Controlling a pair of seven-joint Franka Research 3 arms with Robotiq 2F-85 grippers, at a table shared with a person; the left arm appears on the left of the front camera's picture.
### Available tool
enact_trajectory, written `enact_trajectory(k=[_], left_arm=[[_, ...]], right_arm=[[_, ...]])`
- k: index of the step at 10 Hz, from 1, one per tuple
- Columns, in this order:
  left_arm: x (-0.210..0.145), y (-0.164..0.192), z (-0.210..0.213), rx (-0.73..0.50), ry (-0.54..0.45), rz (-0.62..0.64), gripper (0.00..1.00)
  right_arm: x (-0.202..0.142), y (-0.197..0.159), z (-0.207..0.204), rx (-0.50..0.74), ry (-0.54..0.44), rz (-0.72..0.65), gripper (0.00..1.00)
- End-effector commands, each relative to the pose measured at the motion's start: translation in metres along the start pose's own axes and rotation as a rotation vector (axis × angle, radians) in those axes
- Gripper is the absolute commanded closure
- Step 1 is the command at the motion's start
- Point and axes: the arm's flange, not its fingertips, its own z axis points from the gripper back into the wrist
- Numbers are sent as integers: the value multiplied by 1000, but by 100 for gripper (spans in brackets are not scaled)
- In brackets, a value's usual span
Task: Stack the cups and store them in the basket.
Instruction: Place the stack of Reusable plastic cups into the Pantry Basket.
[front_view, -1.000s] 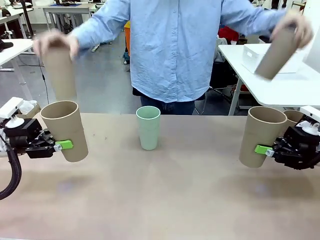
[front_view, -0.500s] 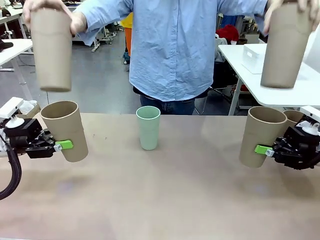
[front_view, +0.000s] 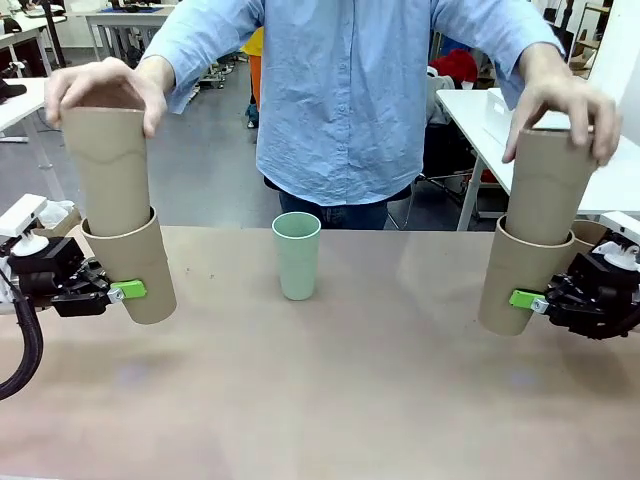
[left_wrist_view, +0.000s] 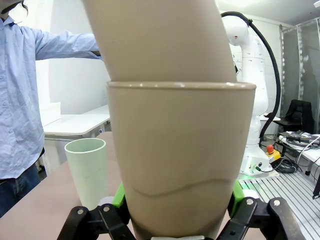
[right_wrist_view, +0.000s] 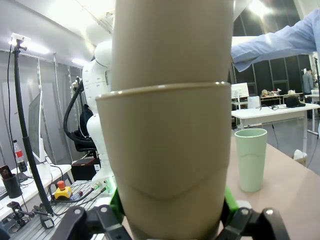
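Left of the mint cup (front_view: 297, 255), the left gripper (front_view: 135, 289) clamps a tan cup (front_view: 135, 255); right of it, the right gripper (front_view: 520, 298) clamps another tan cup (front_view: 520, 268). The person's hands (front_view: 100, 85) hold a further cup (front_view: 108, 170) nested in each.

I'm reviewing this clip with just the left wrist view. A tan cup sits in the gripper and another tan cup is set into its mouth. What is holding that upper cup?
Observer: A person's hand grips the upper cup by its top. Its base sits inside the left-held cup, which the left gripper clamps.
Operator: And the right arm?
Observer: It mirrors that. The right gripper clamps the right-held cup, and the person's other hand has a second upper cup part-way inside it.
Operator: Any more cups on that side?
Observer: Yes, a spare tan cup shows its rim just behind the right-held cup.
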Motion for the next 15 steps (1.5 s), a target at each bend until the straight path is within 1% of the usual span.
enact_trajectory(k=[1,15], left_arm=[[2,-1,1,2,-4,-3,14],[2,-1,1,2,-4,-3,14]], right_arm=[[2,0,-2,3,3,4,14],[2,0,-2,3,3,4,14]])
